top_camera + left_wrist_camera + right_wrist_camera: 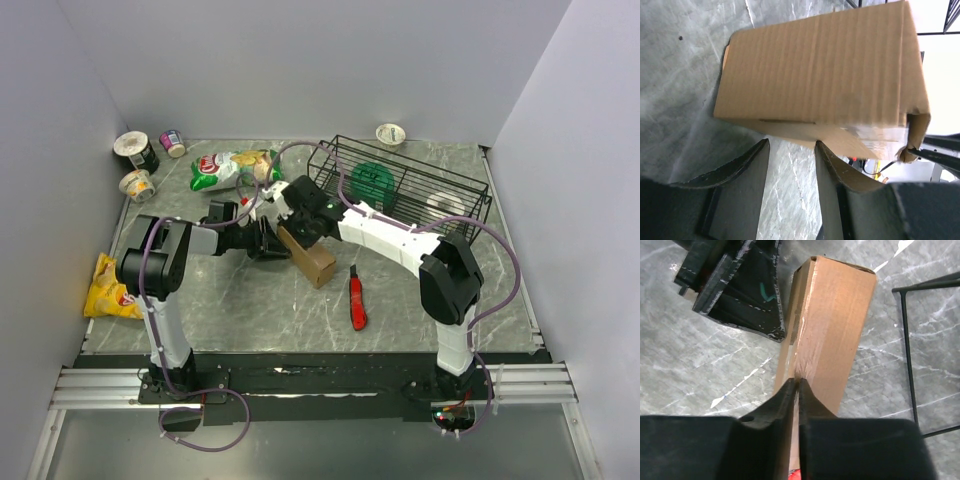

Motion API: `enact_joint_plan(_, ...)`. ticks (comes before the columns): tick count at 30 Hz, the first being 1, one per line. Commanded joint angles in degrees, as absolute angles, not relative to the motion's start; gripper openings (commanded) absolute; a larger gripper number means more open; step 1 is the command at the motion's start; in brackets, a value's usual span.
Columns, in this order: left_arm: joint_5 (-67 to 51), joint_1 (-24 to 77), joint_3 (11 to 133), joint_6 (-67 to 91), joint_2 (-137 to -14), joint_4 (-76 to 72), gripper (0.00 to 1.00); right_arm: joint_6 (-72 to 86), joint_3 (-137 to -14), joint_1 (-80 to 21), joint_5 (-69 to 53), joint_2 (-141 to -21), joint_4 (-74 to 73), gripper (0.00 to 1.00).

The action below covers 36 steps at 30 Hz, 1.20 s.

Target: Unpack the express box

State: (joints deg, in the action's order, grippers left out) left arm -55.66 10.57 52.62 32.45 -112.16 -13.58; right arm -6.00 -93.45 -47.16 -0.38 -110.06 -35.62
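Right tool (797,383) pinching express box (835,325) flap, arm outstretched, left tool (791,145) half-open alongside

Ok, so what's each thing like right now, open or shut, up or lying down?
express box, standing on edge, still taped
left gripper, open, beside the box
right gripper, shut on the box's taped seam
red knife, lying flat
green chip bag, lying flat

Soft, even light; the express box (820,75) blurs slightly up close, white glare behind it.
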Motion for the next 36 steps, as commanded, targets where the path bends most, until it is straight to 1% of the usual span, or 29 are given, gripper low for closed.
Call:
enact_joint_plan(1, -56.43, 10.46, 54.4, 33.31, -113.11, -16.08, 0.48, -7.21, -95.27, -48.16, -0.09, -109.07, -36.39, 0.0)
enact_joint_plan(3, -56.34, 10.46, 54.4, 33.49, -113.38, -16.26, 0.48, -7.56, -95.36, -47.99, 1.31, -108.81, -36.39, 0.0)
enact_joint_plan(9, -56.51, 10.46, 54.75, 33.84, -114.34, -16.79, 0.48, -7.12, -97.29, -46.5, 0.18, -107.76, -37.88, 0.0)
enact_joint_plan(15, -56.07, 10.46, 54.93, 33.31, -115.05, -16.43, 0.48, -4.14, -103.17, -45.44, -9.47, -106.96, -41.92, 0.0)
enact_joint_plan(21, -55.9, 10.37, 55.46, 33.4, -116.19, -16.44, 0.49, -1.84, -101.96, -44.91, -15.55, -105.12, -42.54, 0.0)
enact_joint_plan(23, -55.72, 10.37, 55.81, 33.22, -116.37, -16.09, 0.49, -2.72, -100.9, -45.09, -13.9, -104.94, -42.54, 0.0)
enact_joint_plan(25, -55.72, 10.37, 56.07, 32.96, -116.19, -15.47, 0.49, -3.25, -98.8, -45.09, -9.59, -104.42, -41.66, 0.0)
enact_joint_plan(26, -55.64, 10.37, 56.07, 32.7, -115.93, -15.29, 0.49, -4.21, -98.27, -45.09, -8.28, -104.41, -41.31, 0.08)
enact_joint_plan(27, -55.63, 10.28, 55.99, 32.61, -115.75, -15.12, 0.49, -5.0, -97.65, -45.26, -6.96, -104.76, -40.61, 0.4)
enact_joint_plan(28, -55.72, 10.28, 55.99, 32.43, -115.75, -14.94, 0.49, -5.71, -97.82, -45.35, -4.94, -105.29, -40.61, 0.5)
enact_joint_plan(30, -55.64, 10.28, 55.72, 32.34, -115.75, -14.85, 0.49, -6.42, -98.78, -46.14, -2.65, -106.95, -40.61, 0.61)
enact_joint_plan(36, -55.55, 10.28, 55.9, 32.34, -115.49, -14.85, 0.49, -4.57, -100.81, -46.41, 2.02, -110.65, -40.52, 0.66)
